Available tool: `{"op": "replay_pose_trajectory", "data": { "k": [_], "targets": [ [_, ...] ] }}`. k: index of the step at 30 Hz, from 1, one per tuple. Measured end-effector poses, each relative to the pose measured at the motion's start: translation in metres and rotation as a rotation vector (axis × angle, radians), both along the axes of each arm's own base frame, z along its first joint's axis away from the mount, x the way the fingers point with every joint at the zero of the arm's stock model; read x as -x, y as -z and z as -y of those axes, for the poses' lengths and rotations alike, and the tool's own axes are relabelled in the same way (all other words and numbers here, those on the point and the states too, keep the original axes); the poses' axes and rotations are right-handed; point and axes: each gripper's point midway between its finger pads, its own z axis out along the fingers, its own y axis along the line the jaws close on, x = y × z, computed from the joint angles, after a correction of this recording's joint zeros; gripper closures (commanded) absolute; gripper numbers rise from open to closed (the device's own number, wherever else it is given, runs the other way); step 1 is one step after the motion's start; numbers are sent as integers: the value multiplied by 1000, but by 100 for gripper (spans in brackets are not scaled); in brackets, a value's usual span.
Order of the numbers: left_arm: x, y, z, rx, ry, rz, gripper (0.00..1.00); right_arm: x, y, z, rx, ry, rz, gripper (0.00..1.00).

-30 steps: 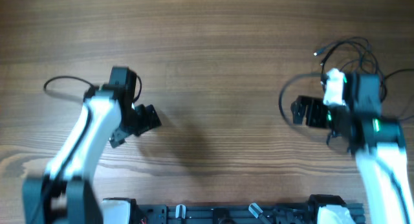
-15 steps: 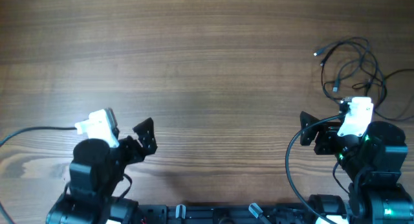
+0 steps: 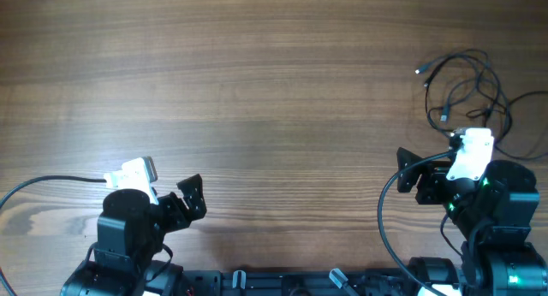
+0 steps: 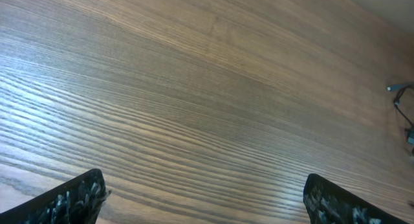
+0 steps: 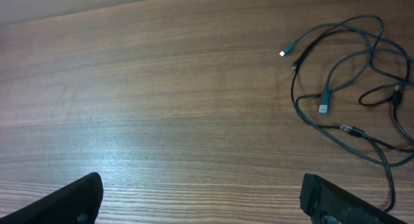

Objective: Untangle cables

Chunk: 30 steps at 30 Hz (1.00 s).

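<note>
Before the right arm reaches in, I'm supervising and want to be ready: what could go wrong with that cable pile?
1. The cables overlap in several loops; pulling one strand could tighten a crossing or drag the whole pile.
2. They lie thin and flat on the table, so the open right hand may pinch two strands or none.
3. One strand leaves the overhead view at the right; its unseen end could snag.

Overhead, we find the near end of the cables (image 3: pixel 467 86) covered by the right arm (image 3: pixel 492 198), and one strand runs off the picture's edge. The left wrist view cuts off all but a sliver of them. We can tell one plug type in the right wrist view: USB-A.
</note>
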Motion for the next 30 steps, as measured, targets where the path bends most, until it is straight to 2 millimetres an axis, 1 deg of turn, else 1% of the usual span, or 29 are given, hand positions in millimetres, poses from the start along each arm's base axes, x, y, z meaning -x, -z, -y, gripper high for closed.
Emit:
{"op": "replay_pose_trajectory", "data": {
  "k": [4,6,7,8,9,10,12,14,15,20,26,28,30],
  "targets": [
    [0,0,0,0,0,0,0,5,-1,0,0,0,5,0],
    [0,0,0,0,0,0,0,10,-8,0,2,0,43,0],
    [0,0,0,0,0,0,0,16,-20,-1,6,0,112,0],
    [0,0,0,0,0,-1,0,19,-26,-1,7,0,143,0],
    [0,0,0,0,0,-1,0,17,-46,-1,13,-2,260,0],
    [0,0,0,0,0,-1,0,18,-55,-2,14,-3,309,0],
    [0,1,0,-1,0,-3,0,15,-83,-5,20,-19,516,0],
    [1,1,0,-1,0,-4,0,15,-98,-8,19,-35,701,0],
    [0,1,0,-1,0,-4,0,14,-100,-9,17,-41,758,0],
    [0,1,0,-1,0,-4,0,12,-84,-17,6,-75,921,0],
    [0,1,0,-1,0,-5,0,2,-62,-21,-7,-84,966,0],
    [0,1,0,-1,0,-5,0,-2,-53,-20,-6,-73,972,0],
    [0,1,0,-1,0,-5,0,-7,-37,-18,-4,-63,963,0]
  ]
}}
